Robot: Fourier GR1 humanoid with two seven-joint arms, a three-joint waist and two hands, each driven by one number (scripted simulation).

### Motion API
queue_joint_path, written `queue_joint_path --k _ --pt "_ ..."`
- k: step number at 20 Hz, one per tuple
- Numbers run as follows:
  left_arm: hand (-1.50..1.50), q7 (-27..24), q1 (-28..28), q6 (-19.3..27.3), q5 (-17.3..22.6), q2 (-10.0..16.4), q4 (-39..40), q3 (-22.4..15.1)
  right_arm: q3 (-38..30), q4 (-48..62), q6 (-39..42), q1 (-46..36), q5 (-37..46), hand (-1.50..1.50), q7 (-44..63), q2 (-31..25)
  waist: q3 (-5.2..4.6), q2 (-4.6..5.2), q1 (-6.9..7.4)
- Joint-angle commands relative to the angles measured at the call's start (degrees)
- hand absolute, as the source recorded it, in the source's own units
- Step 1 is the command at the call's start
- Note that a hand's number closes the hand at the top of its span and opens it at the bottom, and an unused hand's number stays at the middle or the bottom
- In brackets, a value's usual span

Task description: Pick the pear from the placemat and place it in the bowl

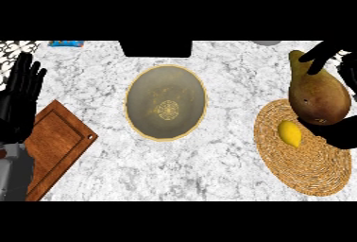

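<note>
The white-and-grey veined stone counter [230, 71] is seen as smooth and mottled. The round olive-grey ceramic bowl [166, 102] is glazed, with a faint sheen and a pale rim. The reddish-brown rectangular wooden board [55, 142] is marked by straight grain. The round tan placemat [307, 168] is woven in coarse, rough coils. The brown-green pear [319, 97] is covered in speckled, matt skin.

Kitchen: marble counter [230, 160] with bowl [149, 89], wooden cutting board [59, 142], woven placemat [307, 166].

left hand [17, 101] far left of bowl [143, 101], matte black, long slim fingers, light grey forearm [10, 172] lower left of bowl, paler blocky wrist section, right hand [342, 137] right of bowl, same plain black
</note>
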Motion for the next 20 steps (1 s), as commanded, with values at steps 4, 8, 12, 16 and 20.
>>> queue_joint_path --k 4,8,12,16,20 --pt "0.0 2.52 -2.34 1.48 -0.32 0.11 -0.82 0.34 13.02 4.52 -1.37 -12.92 3.9 1.5 13.84 9.15 0.02 0.03 0.03" --pt "0.0 3.21 -2.77 1.41 -0.3 0.12 -0.41 0.34 17.2 15.58 -4.9 -17.58 9.22 1.5 11.83 14.76 0.05 0.21 0.21" --pt "0.0 0.96 -0.72 -1.23 0.74 0.98 0.12 1.08 21.87 21.72 -9.94 -14.74 14.21 1.5 8.11 20.69 0.07 0.18 0.19" --pt "0.0 0.14 -0.92 2.4 -2.54 -1.81 -0.21 -1.08 23.17 33.35 -13.81 -17.3 19.0 1.5 3.41 23.52 0.08 0.28 0.29" --pt "0.0 -1.56 0.17 -1.77 -0.02 0.46 1.22 0.72 26.82 44.36 -22.99 -17.93 26.92 1.5 -0.47 24.97 0.05 0.5 0.88"
